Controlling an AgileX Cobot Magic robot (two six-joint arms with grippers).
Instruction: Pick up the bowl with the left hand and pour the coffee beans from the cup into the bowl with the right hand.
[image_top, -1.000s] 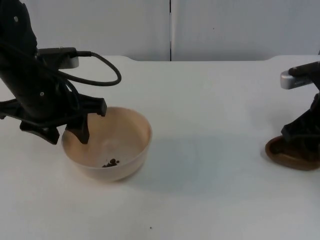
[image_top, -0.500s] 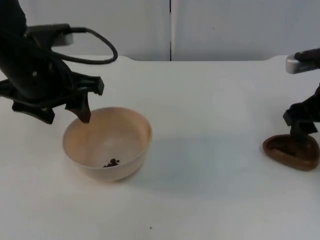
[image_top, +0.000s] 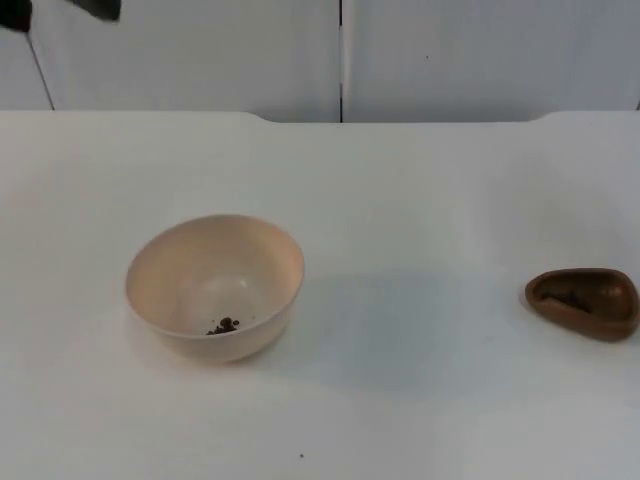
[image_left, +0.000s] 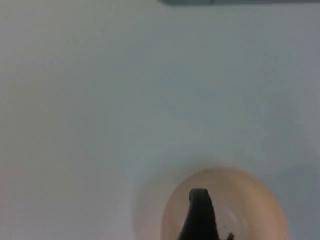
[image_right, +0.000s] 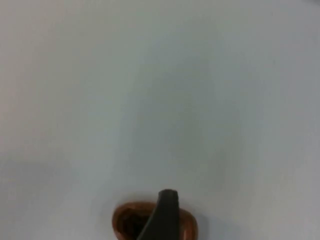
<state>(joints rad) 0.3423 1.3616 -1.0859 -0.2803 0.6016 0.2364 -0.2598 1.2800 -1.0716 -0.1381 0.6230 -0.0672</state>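
**Top view: bowl and cup sit alone**

We see the bowl (image_top: 214, 288) left with beans (image_top: 223, 326) inside, the upright cup (image_top: 584, 302) far right. Left gripper (image_left: 200, 215) hangs above the bowl, right gripper (image_right: 162, 212) above the cup; whether either is spread, we can't tell.

Looks like a lab/test bench, not a kitchen — plain white table top (image_top: 420, 200) ending at a bare grey partition wall (image_top: 200, 50) w/ a dark vertical seam (image_top: 340, 60). Only props on it: a beige bowl (image_top: 215, 285) & a brown cup (image_top: 583, 302) — well apart.
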